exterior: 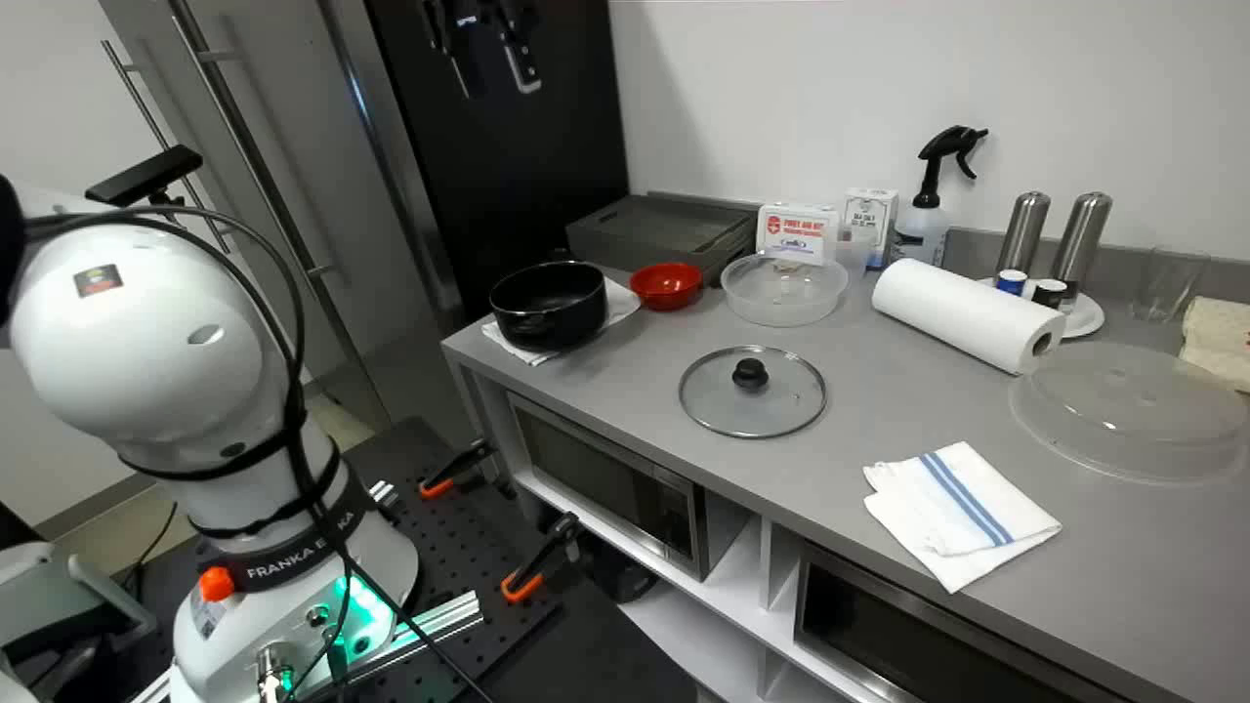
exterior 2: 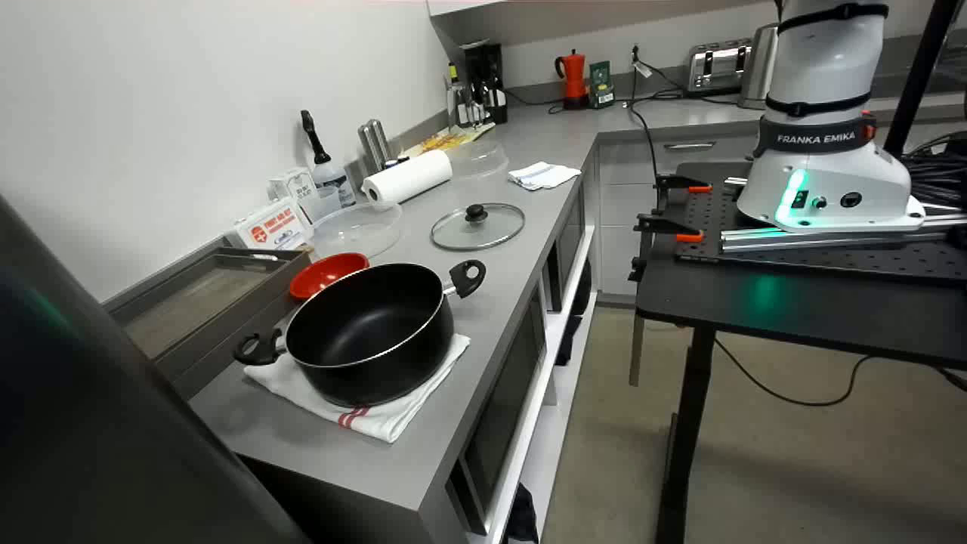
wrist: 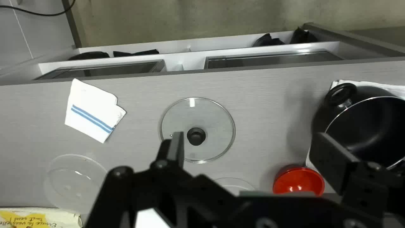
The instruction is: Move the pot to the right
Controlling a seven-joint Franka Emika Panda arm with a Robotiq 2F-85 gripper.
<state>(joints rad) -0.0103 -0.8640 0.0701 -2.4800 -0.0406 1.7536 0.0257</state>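
In the wrist view we see a folded white towel [wrist: 93,110] at left on the counter [wrist: 262,104], a glass lid [wrist: 202,117] near centre. At the bottom, the jaws gape wide. Lower right is a red bowl [wrist: 299,182]; at the right edge, the black pot [wrist: 370,126] stands on a white cloth [wrist: 387,88].

White Franka arm [exterior: 146,332] upright on its green-lit base [exterior 2: 823,189] in both exterior views, upper part running out of view, gripper [wrist: 252,147] low in the wrist view, 2 dark fingers [wrist: 175,148] spread wide apart
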